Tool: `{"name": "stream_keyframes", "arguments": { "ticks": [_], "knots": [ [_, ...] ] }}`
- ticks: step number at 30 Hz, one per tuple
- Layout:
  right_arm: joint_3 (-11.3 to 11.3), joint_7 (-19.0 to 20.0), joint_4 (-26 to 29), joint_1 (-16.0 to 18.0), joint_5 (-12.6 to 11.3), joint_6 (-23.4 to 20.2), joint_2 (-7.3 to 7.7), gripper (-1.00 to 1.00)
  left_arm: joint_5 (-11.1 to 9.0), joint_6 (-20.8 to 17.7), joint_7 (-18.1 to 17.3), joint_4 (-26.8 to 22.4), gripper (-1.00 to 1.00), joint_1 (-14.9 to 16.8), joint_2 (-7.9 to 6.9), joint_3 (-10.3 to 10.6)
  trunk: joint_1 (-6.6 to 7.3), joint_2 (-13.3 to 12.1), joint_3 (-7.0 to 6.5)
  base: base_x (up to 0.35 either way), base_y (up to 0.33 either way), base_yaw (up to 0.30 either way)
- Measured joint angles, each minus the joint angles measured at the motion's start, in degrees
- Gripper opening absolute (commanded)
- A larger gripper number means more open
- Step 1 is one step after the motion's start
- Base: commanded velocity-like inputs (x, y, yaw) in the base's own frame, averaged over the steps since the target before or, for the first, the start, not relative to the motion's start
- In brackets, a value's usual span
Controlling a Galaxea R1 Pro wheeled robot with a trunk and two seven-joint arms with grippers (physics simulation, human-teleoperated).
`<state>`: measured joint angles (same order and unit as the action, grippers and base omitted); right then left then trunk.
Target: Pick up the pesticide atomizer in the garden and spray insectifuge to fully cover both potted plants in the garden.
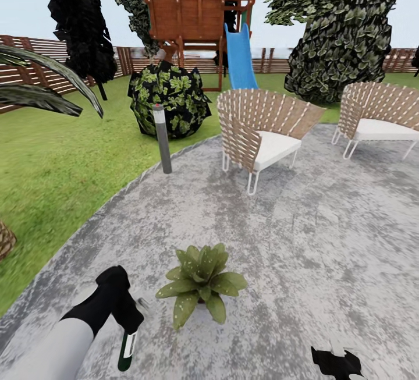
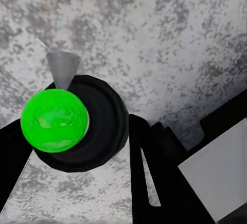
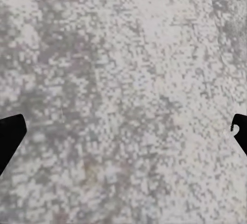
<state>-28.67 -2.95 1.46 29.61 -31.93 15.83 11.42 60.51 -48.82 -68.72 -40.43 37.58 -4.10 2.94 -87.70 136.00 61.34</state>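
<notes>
One potted plant, a rosette of pointed green leaves, sits on the grey paved patio in front of me in the head view. Just left of it my left gripper is shut on the pesticide atomizer, a dark bottle with a white label that hangs down from the fingers. In the left wrist view the atomizer's green top and black cap sit between the dark fingers, over bare paving. My right gripper is low at the right, its fingertips spread wide in the right wrist view.
Two woven chairs stand on the patio's far side. A grey bollard lamp marks the patio edge beside a dark bush. Behind are lawn, a wooden play tower with a blue slide, trees and a slatted fence.
</notes>
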Motion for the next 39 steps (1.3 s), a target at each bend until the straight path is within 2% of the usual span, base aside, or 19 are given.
{"name": "stream_keyframes", "arguments": {
  "ticks": [6,10,18,31,33,36,39],
  "knots": [
    [0.00,0.01,-0.01,0.00,0.00,0.02,0.00,1.00,0.04,0.00,0.07,0.21,-1.00,-0.15,-0.61,0.02,-0.03,0.00,0.00,0.034,0.018,0.000],
    [-0.02,0.02,-0.01,0.00,0.00,0.02,0.00,1.00,-0.06,-0.01,0.06,-0.04,-1.00,-0.16,-0.16,-0.02,-0.02,0.00,0.00,0.049,0.015,0.000],
    [-0.02,0.10,-0.01,0.00,0.00,0.10,0.00,1.00,-0.19,-0.01,0.04,0.17,-1.00,-0.16,0.10,0.03,-0.01,0.00,0.00,0.254,0.074,0.000],
    [-0.02,0.02,-0.01,0.00,0.00,0.07,-0.03,1.00,-0.31,0.06,-0.99,-0.90,-1.00,-0.08,0.97,0.14,-0.03,0.00,0.00,0.009,0.001,0.000],
    [-0.02,0.02,-0.01,0.00,0.00,0.04,-0.01,1.00,-0.33,0.03,-2.22,-0.95,-1.00,0.13,1.29,0.32,-0.03,0.00,0.00,0.000,-0.019,0.000],
    [-0.02,0.02,-0.01,0.00,0.01,0.02,-0.02,1.00,-0.01,0.17,-7.12,-0.97,-1.00,0.70,1.55,0.52,-0.03,0.00,0.00,0.000,-0.011,0.000],
    [-0.03,0.02,-0.01,0.00,0.00,0.02,0.00,1.00,0.40,0.13,-8.58,-1.00,-1.00,0.95,1.65,0.63,-0.03,0.00,0.00,0.000,-0.001,0.000]
  ]
}}
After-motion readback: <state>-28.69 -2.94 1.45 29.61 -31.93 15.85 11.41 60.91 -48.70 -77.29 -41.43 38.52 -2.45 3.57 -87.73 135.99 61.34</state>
